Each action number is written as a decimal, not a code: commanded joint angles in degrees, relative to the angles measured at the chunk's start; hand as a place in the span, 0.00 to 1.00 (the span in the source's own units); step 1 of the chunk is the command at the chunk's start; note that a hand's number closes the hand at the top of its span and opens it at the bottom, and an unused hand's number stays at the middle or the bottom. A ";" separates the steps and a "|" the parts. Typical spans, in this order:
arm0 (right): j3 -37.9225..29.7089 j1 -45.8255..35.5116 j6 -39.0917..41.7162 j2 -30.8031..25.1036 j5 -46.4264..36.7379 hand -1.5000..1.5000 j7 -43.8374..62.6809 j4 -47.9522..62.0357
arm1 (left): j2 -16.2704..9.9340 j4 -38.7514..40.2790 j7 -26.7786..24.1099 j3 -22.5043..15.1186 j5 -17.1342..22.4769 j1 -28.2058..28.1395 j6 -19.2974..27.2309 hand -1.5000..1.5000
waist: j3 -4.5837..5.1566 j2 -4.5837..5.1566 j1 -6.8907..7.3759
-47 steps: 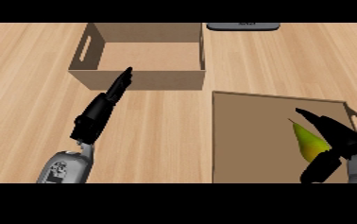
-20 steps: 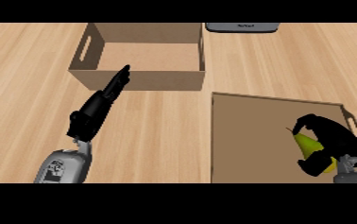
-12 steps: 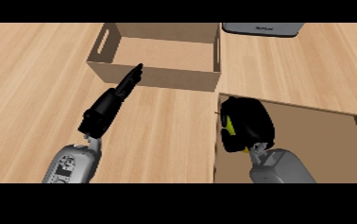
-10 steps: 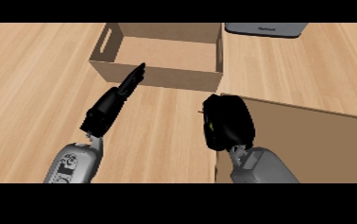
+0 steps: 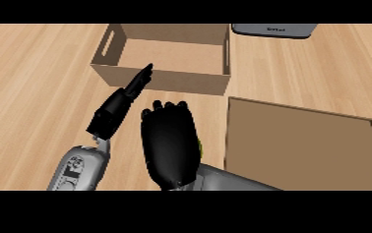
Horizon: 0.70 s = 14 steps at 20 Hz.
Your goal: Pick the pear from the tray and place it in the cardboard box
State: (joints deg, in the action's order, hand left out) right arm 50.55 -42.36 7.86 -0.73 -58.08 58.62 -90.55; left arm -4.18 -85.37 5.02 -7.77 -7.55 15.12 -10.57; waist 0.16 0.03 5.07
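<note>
On the pale wooden counter (image 5: pixel 44 79), an open cardboard box (image 5: pixel 167 82) stands toward the far side, with a grey appliance (image 5: pixel 274 29) at the far edge to the right of it. The flat brown tray (image 5: pixel 298 143) lies at the right. Left of the tray, the right hand (image 5: pixel 169 141) curls over the pear (image 5: pixel 200 149), only a yellow-green sliver showing. The left hand (image 5: pixel 123 101), fingers straight, points at the box's near wall.

Single head view, steeply down on the counter (image 5: pixel 44 79) (forearms from the lower edge).
</note>
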 commanded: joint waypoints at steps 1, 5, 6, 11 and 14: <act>6.11 -9.26 -3.61 0.69 6.34 1.00 11.51 -1.83 | 0.03 1.26 -1.90 0.08 -0.66 -0.69 0.47 0.50 | 0.04 -0.12 -0.11; 1.68 -18.16 -5.55 0.70 7.90 1.00 15.32 -4.94 | 0.05 0.37 -1.61 -0.03 -1.02 -1.61 0.90 0.50 | 0.02 -0.51 -1.39; 2.10 -19.05 -5.75 0.70 7.52 1.00 18.07 -4.67 | 0.22 0.78 -0.54 0.70 -0.67 0.09 1.13 0.50 | 0.04 -0.64 -1.58; -0.52 -24.03 -10.55 0.69 9.89 1.00 20.68 -1.20 | 0.28 0.08 -1.96 0.49 -0.34 -2.39 0.88 0.50 | 0.03 -0.49 -1.69; -4.66 -29.42 -9.74 0.68 10.86 1.00 20.29 3.49 | -0.27 1.57 -0.95 1.16 -0.33 -0.38 0.46 0.50 | 0.06 -0.26 -2.09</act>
State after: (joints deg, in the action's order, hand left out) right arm 48.95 -65.85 0.85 -0.93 -48.56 67.64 -90.58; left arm -4.41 -84.92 4.38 -6.69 -7.63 14.61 -10.09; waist 0.20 -0.42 3.47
